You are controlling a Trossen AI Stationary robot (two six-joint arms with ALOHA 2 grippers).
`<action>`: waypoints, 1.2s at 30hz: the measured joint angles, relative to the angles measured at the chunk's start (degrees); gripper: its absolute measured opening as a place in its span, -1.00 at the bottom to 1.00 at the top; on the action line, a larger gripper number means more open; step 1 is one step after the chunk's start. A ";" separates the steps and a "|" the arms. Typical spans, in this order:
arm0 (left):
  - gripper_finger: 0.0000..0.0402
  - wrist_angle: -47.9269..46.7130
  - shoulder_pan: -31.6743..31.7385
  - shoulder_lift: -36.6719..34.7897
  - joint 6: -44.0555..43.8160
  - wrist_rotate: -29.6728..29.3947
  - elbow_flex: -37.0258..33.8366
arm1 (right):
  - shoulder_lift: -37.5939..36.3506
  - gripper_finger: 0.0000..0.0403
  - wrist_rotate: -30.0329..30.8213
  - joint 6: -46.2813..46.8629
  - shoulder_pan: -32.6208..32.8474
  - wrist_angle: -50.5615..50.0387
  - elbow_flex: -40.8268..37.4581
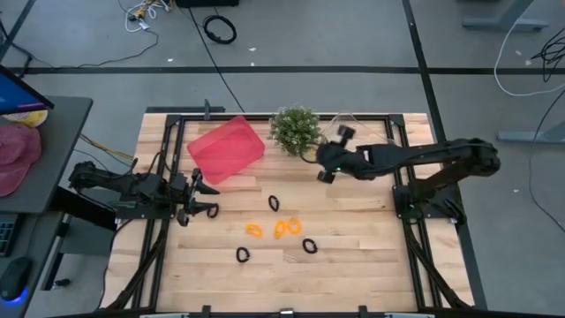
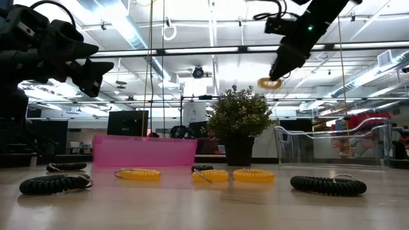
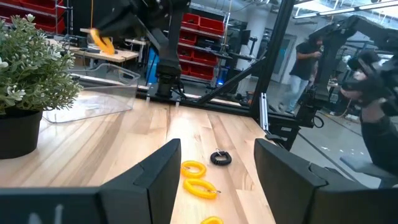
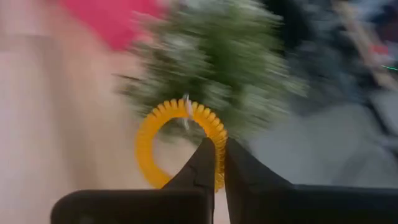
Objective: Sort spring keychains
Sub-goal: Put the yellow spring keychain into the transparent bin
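Above the plant (image 1: 295,129), the right gripper (image 4: 220,163) pinches one orange keychain (image 4: 177,144); the left gripper (image 3: 214,162) waits wide. Seven keychains remain on the counter (image 1: 353,265).

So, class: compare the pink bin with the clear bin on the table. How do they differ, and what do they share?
The pink bin is opaque and brightly coloured; the clear bin is see-through. In the high view the pink bin sits left of the potted plant and turned at an angle to the table's edges, while the clear bin lies to the plant's right. Both are shallow open containers at the table's far side.
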 joint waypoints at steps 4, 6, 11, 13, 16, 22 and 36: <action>0.04 0.00 0.02 0.00 0.00 0.00 0.00 | -0.90 -0.96 12.67 6.52 0.33 -5.95 0.00; 0.04 0.02 0.02 0.01 0.00 0.00 0.00 | -0.96 -0.96 18.20 9.79 0.29 -9.48 0.00; 0.04 0.02 0.02 0.00 0.00 0.00 0.00 | -0.76 -0.96 27.30 17.00 0.21 -16.44 0.00; 0.04 0.00 0.00 0.00 0.00 0.00 0.00 | -0.76 -0.96 27.70 18.19 0.21 -18.01 0.00; 0.04 0.02 0.01 0.01 0.00 0.00 0.00 | -0.76 -0.96 28.51 19.69 0.05 -19.90 0.00; 0.04 0.01 0.01 0.01 -0.01 0.00 -0.02 | -0.76 -0.96 31.29 26.59 -0.70 -24.74 0.00; 0.04 0.02 0.02 0.02 0.00 0.00 -0.02 | -0.76 -0.96 27.01 55.18 -6.12 -32.94 0.00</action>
